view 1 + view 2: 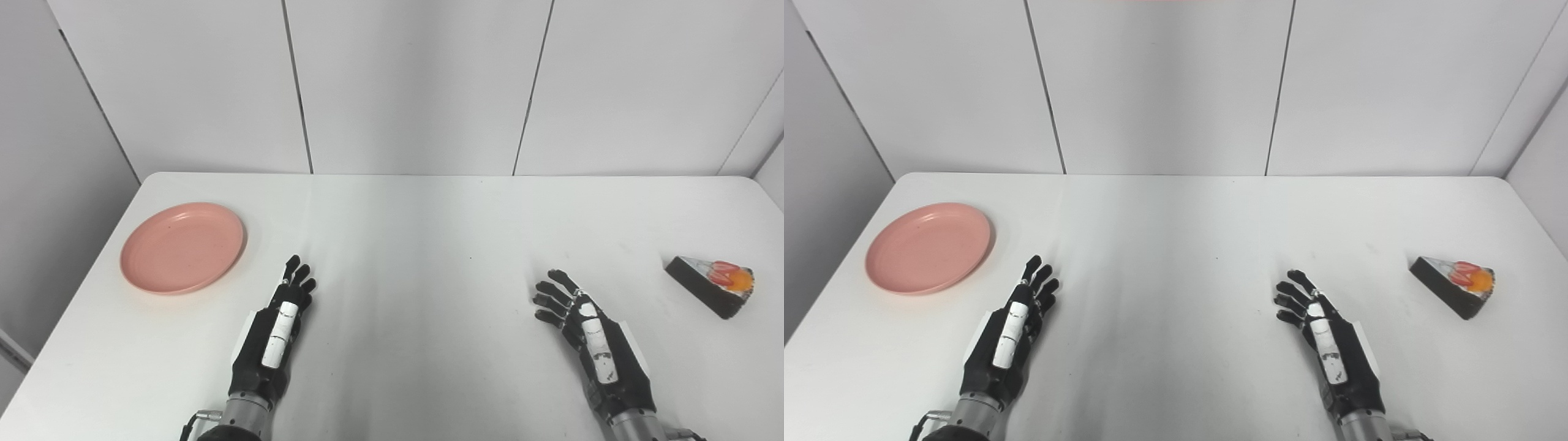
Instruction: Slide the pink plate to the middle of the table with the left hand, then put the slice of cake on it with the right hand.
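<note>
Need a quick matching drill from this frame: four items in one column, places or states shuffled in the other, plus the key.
Items:
1. pink plate
2. slice of cake
3. left robot hand
4. right robot hand

Places or states:
A. near the table's right edge, lying on bare table
B. open, right of centre, left of the cake, holding nothing
C. far left of the table, nothing on it
D. open, just right of the plate, not touching it

Pairs: 1-C, 2-A, 3-D, 4-B

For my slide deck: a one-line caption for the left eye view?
Both open hands, left hand and right hand, wait between pink plate and cake slice.
</note>
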Available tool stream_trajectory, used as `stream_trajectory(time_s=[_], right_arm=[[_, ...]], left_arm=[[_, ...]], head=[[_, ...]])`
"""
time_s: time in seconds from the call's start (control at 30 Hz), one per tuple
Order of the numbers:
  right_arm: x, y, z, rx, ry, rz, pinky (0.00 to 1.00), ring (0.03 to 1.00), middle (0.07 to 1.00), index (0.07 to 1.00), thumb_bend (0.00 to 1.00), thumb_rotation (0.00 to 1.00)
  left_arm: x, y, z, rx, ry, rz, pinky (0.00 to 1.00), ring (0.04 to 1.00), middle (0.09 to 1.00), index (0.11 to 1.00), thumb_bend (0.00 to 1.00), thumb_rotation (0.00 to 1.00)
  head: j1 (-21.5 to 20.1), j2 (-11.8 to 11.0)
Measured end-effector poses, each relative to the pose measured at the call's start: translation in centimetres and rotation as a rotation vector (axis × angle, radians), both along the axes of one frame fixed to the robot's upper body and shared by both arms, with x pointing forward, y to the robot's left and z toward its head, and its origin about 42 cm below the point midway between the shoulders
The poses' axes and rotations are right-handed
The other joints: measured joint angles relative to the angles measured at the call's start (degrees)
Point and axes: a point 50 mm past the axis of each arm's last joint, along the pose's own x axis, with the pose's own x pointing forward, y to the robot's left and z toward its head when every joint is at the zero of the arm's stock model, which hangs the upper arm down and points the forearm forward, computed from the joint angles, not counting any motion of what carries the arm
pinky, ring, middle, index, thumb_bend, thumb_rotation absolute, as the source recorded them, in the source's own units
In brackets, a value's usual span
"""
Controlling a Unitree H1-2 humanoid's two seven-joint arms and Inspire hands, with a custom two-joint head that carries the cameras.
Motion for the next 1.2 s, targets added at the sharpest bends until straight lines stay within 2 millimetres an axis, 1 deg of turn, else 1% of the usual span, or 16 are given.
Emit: stream_trajectory(time_s=[0.97, 1.2], right_arm=[[0.01, 0.01, 0.01, -0.014, -0.002, 0.004, 0.78, 0.802, 0.811, 0.855, 0.94, 0.96], [0.0, 0.0, 0.01, -0.015, -0.002, 0.005, 0.78, 0.806, 0.813, 0.859, 0.94, 0.96]], left_arm=[[0.0, 0.01, 0.01, 0.0, 0.0, 0.0, 1.0, 0.974, 1.0, 1.0, 0.91, 0.89], [0.0, 0.01, 0.0, 0.0, 0.0, 0.0, 1.0, 0.972, 1.0, 1.0, 0.89, 0.89]], head=[[-0.09, -0.09], [-0.09, -0.09]])
